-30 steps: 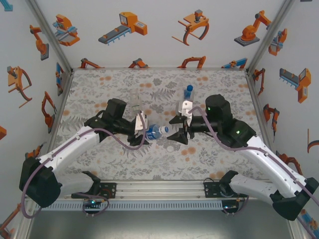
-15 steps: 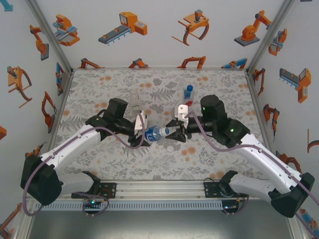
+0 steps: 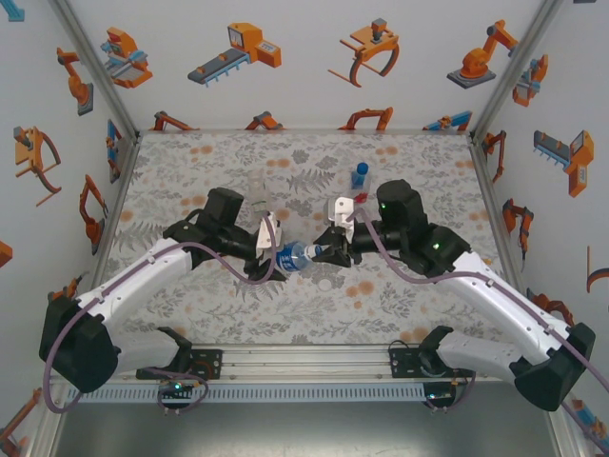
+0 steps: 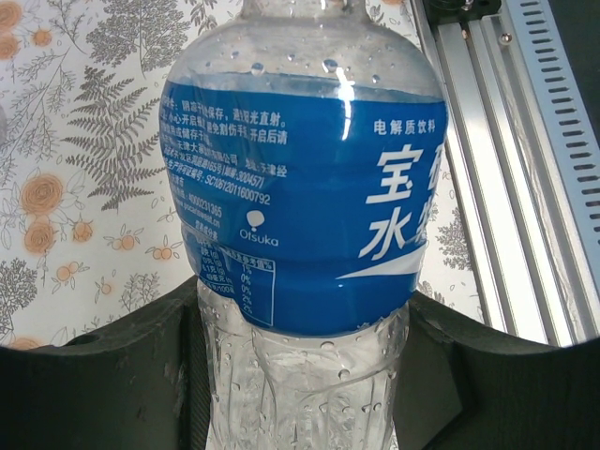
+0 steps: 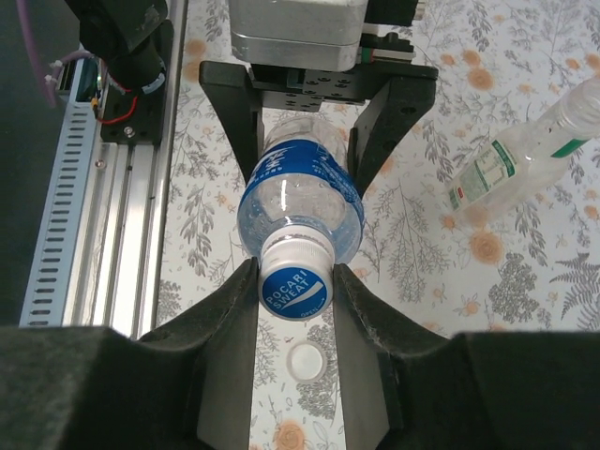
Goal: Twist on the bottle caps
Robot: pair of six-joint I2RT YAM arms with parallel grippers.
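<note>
Looking down from the top external view, you see the left tool (image 3: 273, 249) holding the blue-labelled water bottle (image 3: 297, 254) sideways above the counter (image 3: 190, 162), with the right tool (image 3: 335, 251) at its neck. From the left wrist, the fingers (image 4: 141, 356) clamp the bottle's clear lower body. From the right wrist, the pads (image 5: 234, 309) pinch the blue-topped cap (image 5: 295, 284) seated on the neck; a white cap (image 5: 306, 360) lies loose below. You are at the screwing step, I judge: next, turn the right wrist about the bottle's axis, grip firm.
</note>
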